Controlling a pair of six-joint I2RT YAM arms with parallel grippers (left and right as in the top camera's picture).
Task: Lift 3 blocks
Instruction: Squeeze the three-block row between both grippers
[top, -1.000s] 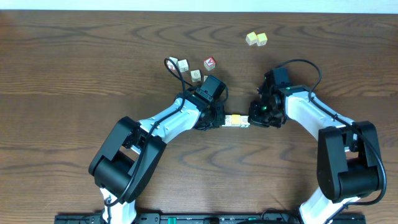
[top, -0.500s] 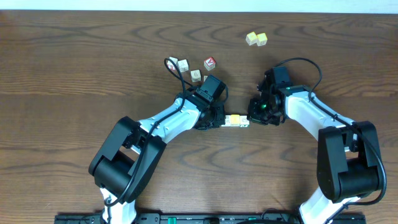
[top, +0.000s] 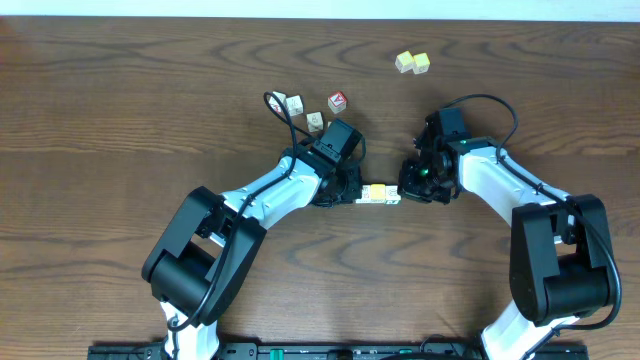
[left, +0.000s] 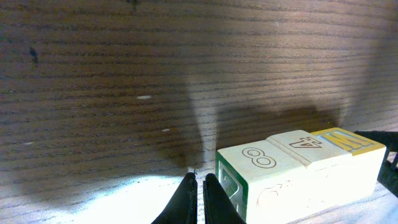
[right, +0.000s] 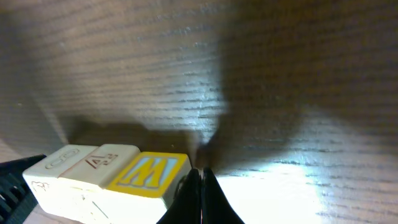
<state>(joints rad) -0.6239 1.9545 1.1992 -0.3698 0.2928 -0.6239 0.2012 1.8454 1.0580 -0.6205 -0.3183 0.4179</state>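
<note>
the 3 blocks (top: 380, 194) sit end to end in 1 short row near the middle of the table (top: 120, 100), between the 2 arms. they look like small wooden cubes, so they are probably light and stiff, not fragile, with smooth printed faces that could slip. nothing joins them, so the row should be held by its 2 end faces and pressed inward along its own line. an off-centre push would likely let the middle cube drop or the row fold. the left gripper (left: 199, 190) has its fingers pressed together, holding nothing, with the tips just beside the green-edged end of the row. i cannot tell if they touch it. the right gripper (right: 199, 182) is also pressed together and holds nothing, its tips against the corner of the yellow-faced end cube. whether the row rests on the wood or is just clear of it is unclear.
</note>
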